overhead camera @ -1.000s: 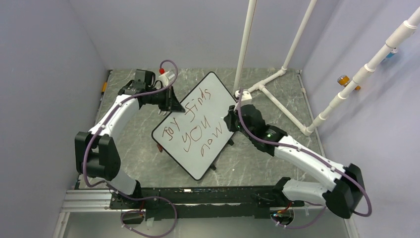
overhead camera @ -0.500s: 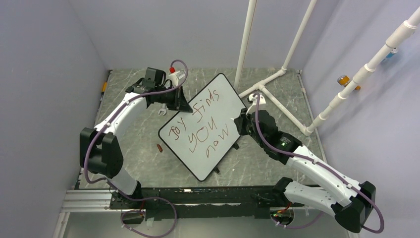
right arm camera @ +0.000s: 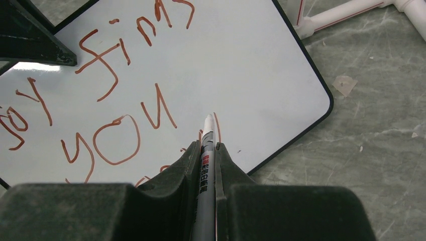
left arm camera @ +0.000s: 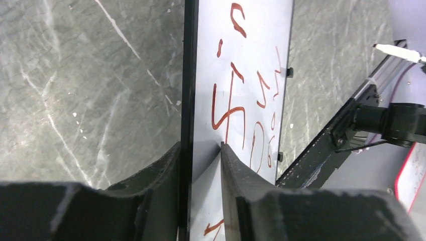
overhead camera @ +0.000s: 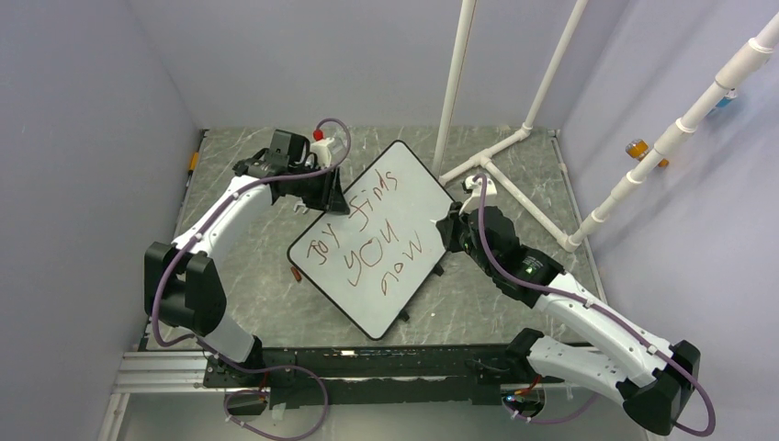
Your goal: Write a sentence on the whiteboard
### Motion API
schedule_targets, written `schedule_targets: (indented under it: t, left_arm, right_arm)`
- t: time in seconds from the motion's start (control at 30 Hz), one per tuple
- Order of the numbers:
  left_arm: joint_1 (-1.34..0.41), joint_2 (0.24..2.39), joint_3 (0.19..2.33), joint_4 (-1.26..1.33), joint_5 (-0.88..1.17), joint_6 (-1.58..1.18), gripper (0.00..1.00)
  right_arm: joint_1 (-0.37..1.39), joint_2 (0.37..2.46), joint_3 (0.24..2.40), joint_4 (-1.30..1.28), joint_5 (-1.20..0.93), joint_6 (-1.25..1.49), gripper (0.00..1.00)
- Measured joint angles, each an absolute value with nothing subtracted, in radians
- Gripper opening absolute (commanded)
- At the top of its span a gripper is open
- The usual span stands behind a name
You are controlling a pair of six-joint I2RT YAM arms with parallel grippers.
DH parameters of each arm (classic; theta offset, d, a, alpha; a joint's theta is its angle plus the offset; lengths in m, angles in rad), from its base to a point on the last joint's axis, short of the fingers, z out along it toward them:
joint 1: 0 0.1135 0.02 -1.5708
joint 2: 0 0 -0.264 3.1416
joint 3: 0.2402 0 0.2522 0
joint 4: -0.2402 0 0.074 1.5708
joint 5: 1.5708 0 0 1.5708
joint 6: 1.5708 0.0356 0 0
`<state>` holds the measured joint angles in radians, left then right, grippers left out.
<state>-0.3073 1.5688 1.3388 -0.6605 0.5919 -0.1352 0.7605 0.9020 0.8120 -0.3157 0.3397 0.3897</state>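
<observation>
While pinching a white marker (right arm camera: 206, 173) tight between the closed fingers of the right gripper (right arm camera: 207, 145), points the tip down over the right part of the whiteboard (overhead camera: 418, 196), just beside a short red stroke; cannot tell whether tip and surface touch.

Finds the whiteboard about mid-way across the grey marbled table (overhead camera: 243, 243), turned cornerwise, with one corner toward the arm bases and the opposite corner toward the back wall.

Reads the sentence (overhead camera: 367, 243) in thin reddish-brown strokes over three slanted rows: "Joy finds", then "YOU", then "now".

Straddles the board's far-left edge with the left gripper (left arm camera: 201, 146): one finger lies against the dark rim on the back side, and the tip of the other is on the white face, close to the "f" of "finds". Cannot tell from either view whether those fingers press on the board or merely sit around it.

Shows small black feet (overhead camera: 404, 314) poking out along the near-right edge.

Notes a small reddish-brown object (overhead camera: 296, 273) on the table just beside the board's left corner, and a white pipe frame (overhead camera: 501, 163) on the table beyond the right gripper, near the board's right corner but apart from it.
</observation>
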Motion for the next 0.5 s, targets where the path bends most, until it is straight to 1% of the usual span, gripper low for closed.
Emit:
schedule_targets:
  t: [0.1,0.37,0.5]
  left_arm:
    - [-0.313,1.569,1.339,-0.669,0.56,-0.121,0.44]
    - [-0.329,1.569,1.346,-0.682,0.537,-0.117,0.54]
    - [-0.334,1.569,1.369,-0.7,0.528,-0.116,0.61]
  right_arm:
    - [0.76,0.901,0.81,-0.316,0.34,0.39,0.0]
    - [0.76,0.901,0.806,-0.321,0.34,0.393,0.0]
    - [0.76,0.901,0.806,-0.322,0.34,0.393,0.0]
